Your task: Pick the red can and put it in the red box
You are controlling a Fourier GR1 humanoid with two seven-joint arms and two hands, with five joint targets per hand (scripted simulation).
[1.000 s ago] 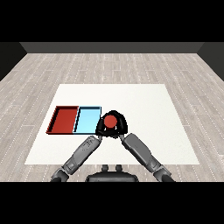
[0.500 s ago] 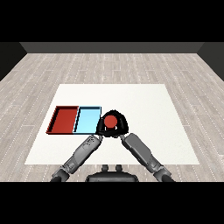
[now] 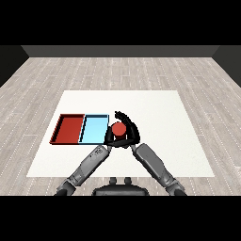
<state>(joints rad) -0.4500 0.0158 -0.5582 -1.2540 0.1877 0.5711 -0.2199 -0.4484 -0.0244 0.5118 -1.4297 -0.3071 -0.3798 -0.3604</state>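
On a white tabletop (image 3: 155, 108), the left hand (image 3: 132, 132) curls around the red can (image 3: 118, 128), just beside the light blue tray (image 3: 93, 130), at its 3 o'clock. The red tray (image 3: 68, 129) adjoins at 9 o'clock. The right hand (image 3: 109, 137), fingers opening, sits by the can.

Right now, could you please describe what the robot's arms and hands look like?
Both forearms are grey, rounded and segmented, coming in from the lower corners. Each ends in a black hand: the left hand and the right hand. No cables show, but small dark markings show on the left forearm.
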